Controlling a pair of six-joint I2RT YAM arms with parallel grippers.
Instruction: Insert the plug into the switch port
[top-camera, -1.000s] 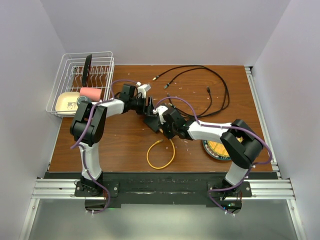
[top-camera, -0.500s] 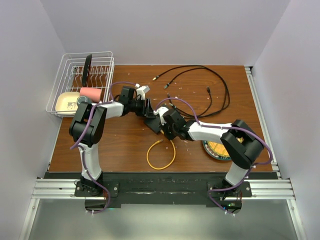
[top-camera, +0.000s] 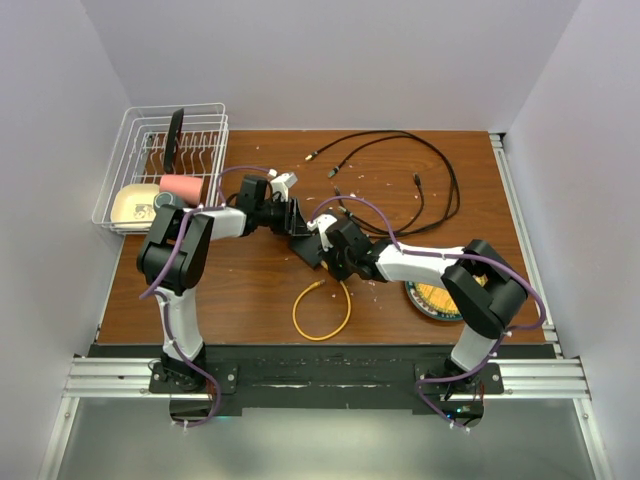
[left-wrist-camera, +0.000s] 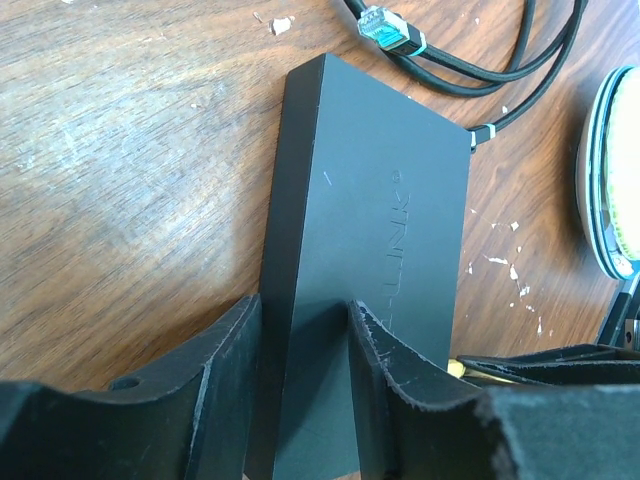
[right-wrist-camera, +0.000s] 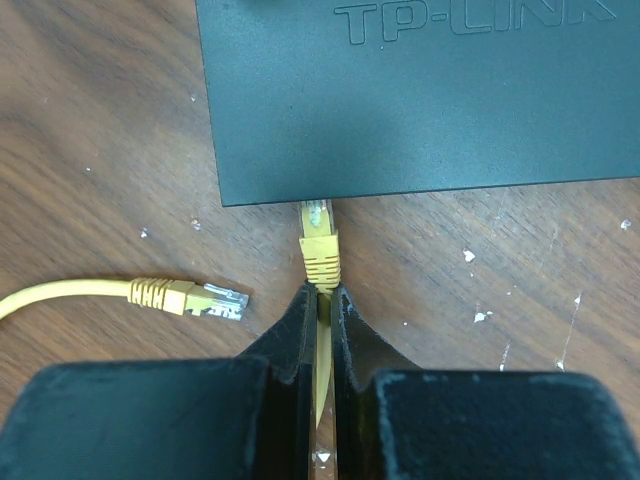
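with the right gripper (right-wrist-camera: 319, 296) clamped on the yellow cable (right-wrist-camera: 321, 362) behind the plug (right-wrist-camera: 319, 245), its tip at the port edge of the switch (right-wrist-camera: 420, 110), we should push straight in while the left gripper (left-wrist-camera: 300, 312) straddles the switch's other end, though we cannot tell if it grips yet.

Soft, even light falls from above. In the overhead view the table (top-camera: 250, 290) is bright and sharp, with only faint, short shadows under the arms. In the left wrist view a pale glare washes the wood towards the left edge, and the black fingers (left-wrist-camera: 220, 400) show little detail. In the right wrist view the plug (right-wrist-camera: 320, 250) is crisp, and the switch (right-wrist-camera: 420, 100) casts a thin shadow along its near edge.
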